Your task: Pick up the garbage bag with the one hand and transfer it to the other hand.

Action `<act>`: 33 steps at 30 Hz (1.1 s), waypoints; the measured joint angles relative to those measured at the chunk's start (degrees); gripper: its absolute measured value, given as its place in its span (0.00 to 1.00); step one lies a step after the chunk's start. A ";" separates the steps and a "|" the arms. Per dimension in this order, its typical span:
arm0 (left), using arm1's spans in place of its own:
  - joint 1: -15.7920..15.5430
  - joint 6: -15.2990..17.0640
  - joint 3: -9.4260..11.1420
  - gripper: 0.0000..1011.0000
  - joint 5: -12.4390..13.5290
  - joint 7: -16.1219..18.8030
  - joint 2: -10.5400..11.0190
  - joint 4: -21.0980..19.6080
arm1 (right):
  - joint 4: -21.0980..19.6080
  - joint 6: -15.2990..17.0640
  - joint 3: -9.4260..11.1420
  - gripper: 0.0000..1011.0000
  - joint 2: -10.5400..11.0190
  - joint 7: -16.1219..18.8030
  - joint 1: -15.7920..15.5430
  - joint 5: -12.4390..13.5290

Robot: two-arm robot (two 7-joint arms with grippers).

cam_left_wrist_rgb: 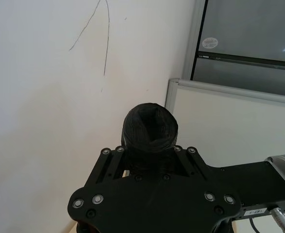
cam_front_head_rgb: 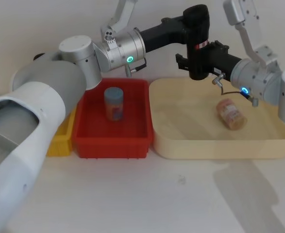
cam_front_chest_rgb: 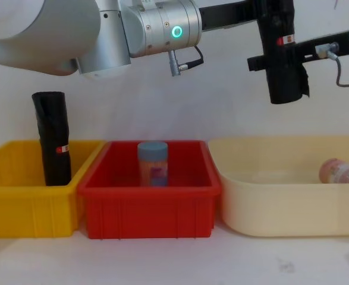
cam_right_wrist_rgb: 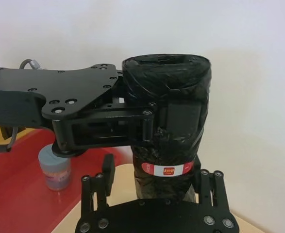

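**Bag held upright between both grippers, high above the bins**

I see the bag upright in the air, over the back left part of the cream tray, well clear of its rim. My left gripper, on the green-ringed arm, pinches its upper part from the side. My right gripper, on the blue-ringed arm, sits at the lower part, its fingers either side of the roll; I cannot tell whether they press it yet. From the chest camera, open air lies below the bag.

The red bin holds one upright jar with a blue lid. The cream tray holds a jar on its side. The yellow bin at my far left holds a second black roll, standing near its middle.

The bag carries a red-and-white band; its print is too small to read. The second roll has a small red mark.
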 joint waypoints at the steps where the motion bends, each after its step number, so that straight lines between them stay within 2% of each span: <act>1: 0.00 0.00 0.00 0.35 0.00 0.00 0.00 0.00 | 0.19 -0.03 -0.07 0.90 -0.11 0.06 0.14 -0.06; 9: 0.00 0.01 0.00 0.35 0.00 0.00 0.00 0.00 | 0.91 -0.09 -0.31 0.69 -0.57 0.19 0.63 -0.27; 10: 0.00 0.00 0.00 0.35 0.00 0.00 0.01 0.00 | 0.96 -0.09 -0.32 0.63 -0.59 0.20 0.67 -0.28; 13: 0.00 0.01 0.00 0.35 0.00 0.01 0.01 0.00 | 1.13 -0.11 -0.37 0.58 -0.70 0.23 0.78 -0.32; 31: 0.00 0.00 0.00 0.35 0.00 0.00 0.00 -0.01 | 1.55 -0.19 -0.53 0.57 -0.98 0.35 1.13 -0.46; 33: 0.00 0.01 0.01 0.39 0.00 0.00 -0.02 -0.01 | 1.56 -0.19 -0.56 0.57 -1.05 0.40 1.15 -0.46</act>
